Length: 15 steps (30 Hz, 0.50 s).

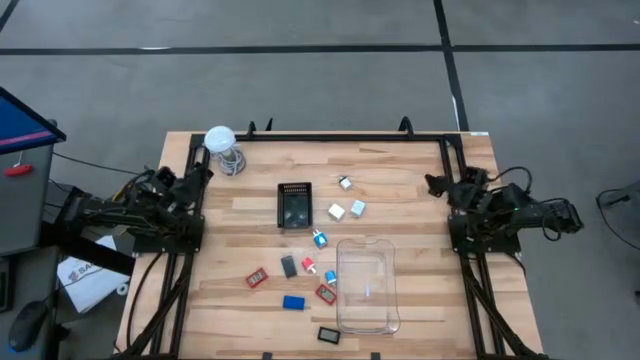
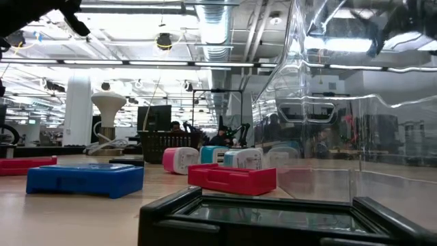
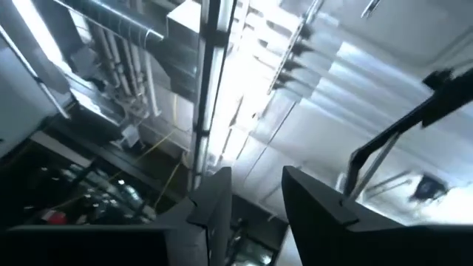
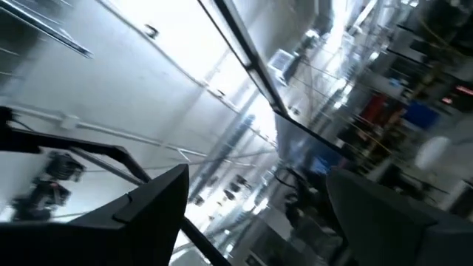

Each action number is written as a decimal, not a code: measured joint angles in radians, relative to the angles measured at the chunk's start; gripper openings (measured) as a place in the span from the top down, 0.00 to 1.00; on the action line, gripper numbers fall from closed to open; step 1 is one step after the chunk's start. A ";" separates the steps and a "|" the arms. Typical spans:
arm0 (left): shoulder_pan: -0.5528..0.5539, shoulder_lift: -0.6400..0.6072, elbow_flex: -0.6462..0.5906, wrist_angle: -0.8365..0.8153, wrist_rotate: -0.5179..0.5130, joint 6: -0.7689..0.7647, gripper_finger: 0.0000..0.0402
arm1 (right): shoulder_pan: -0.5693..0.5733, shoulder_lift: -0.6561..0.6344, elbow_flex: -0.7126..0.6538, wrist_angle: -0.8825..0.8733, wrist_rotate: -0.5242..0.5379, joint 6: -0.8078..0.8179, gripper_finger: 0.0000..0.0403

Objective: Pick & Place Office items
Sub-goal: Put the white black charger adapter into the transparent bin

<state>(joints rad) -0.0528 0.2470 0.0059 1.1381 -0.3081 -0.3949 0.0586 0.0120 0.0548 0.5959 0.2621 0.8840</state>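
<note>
Both arms are folded back at the tabletop edges. The left gripper sits at the left edge and points up at the ceiling; its fingers stand slightly apart and hold nothing. The right gripper sits at the right edge, also aimed upward, its fingers wide apart and empty.

The office items lie loose around the tabletop's middle and front. Two white cubes and a light blue one lie right of the black mesh tray. A cyan-and-white bit lies just in front of the tray. A black rectangle, a red rectangle, a blue rectangle and a second red piece lie left of the clear plastic box. A black framed piece lies nearest the front edge. A white ball-shaped thing on a wire coil stands at the far left corner.
</note>
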 joint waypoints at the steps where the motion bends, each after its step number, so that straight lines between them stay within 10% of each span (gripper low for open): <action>1: 0.000 0.001 0.000 -0.002 -0.007 0.002 0.71 | 0.001 0.000 0.010 -0.002 -0.002 -0.009 0.23; 9: 0.000 0.057 0.052 0.011 0.043 -0.094 0.71 | 0.036 0.081 0.170 -0.006 0.005 -0.136 0.23; 15: 0.000 0.180 0.232 0.012 0.138 0.134 0.71 | 0.037 0.204 0.283 -0.024 0.028 -0.338 0.23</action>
<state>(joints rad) -0.0528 0.4266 0.2382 1.1498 -0.1696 -0.2607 0.0959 0.2159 0.3379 0.5724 0.2905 0.5459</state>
